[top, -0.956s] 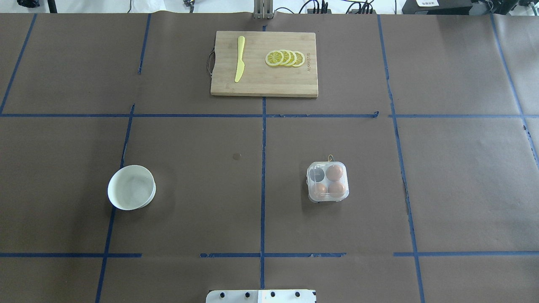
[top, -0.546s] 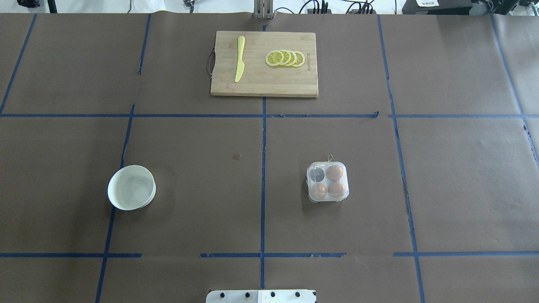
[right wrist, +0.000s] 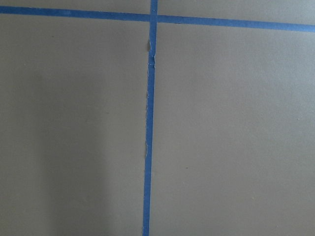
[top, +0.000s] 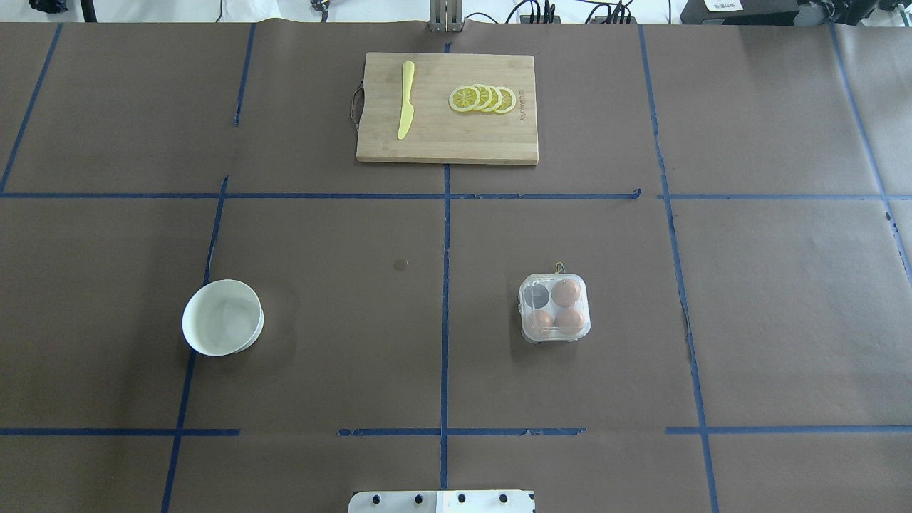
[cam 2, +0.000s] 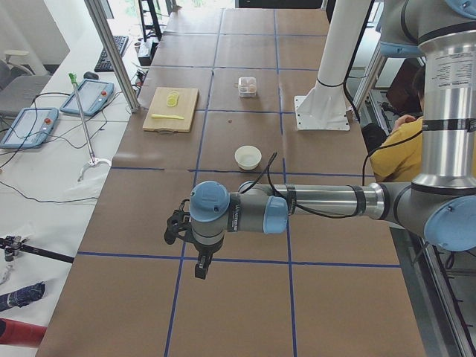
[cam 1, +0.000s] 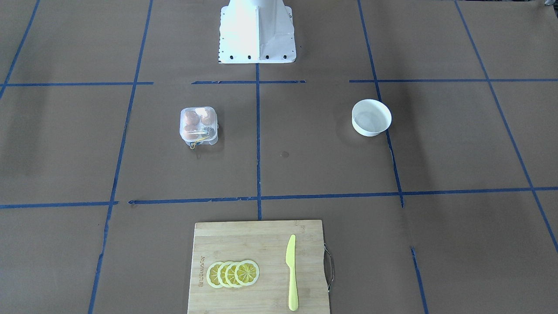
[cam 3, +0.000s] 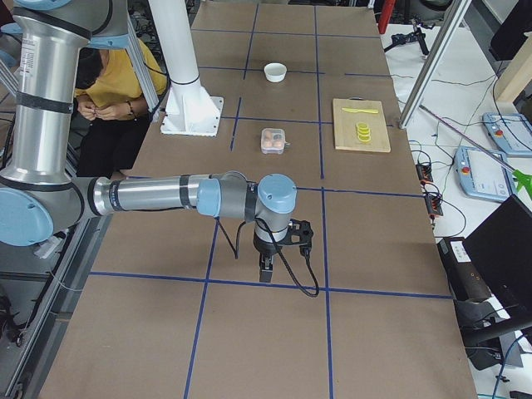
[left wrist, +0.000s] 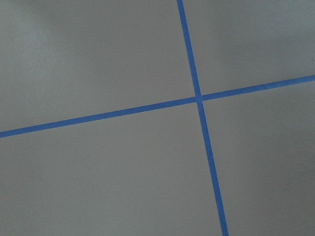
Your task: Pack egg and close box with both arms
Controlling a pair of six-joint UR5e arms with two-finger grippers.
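Left gripper (cam 2: 201,262): hangs fingers-down over a blue tape crossing at the table's (top: 342,356) left end; whether the fingers are apart or together cannot be told.
Right gripper (cam 3: 266,270): points down over a tape line at the right end; finger spacing cannot be told.
Base block (top: 442,501): white, at the near edge.
Bowl (top: 222,317): white, on the left half.
Box (top: 556,338): right of the centre line, well apart from both grippers, clear lid down.
Eggs (top: 566,291): three inside, in both near cells and the far-right cell.
Cutting board (top: 442,142): far centre, bearing a yellow knife (top: 405,100) and lemon slices (top: 482,98).
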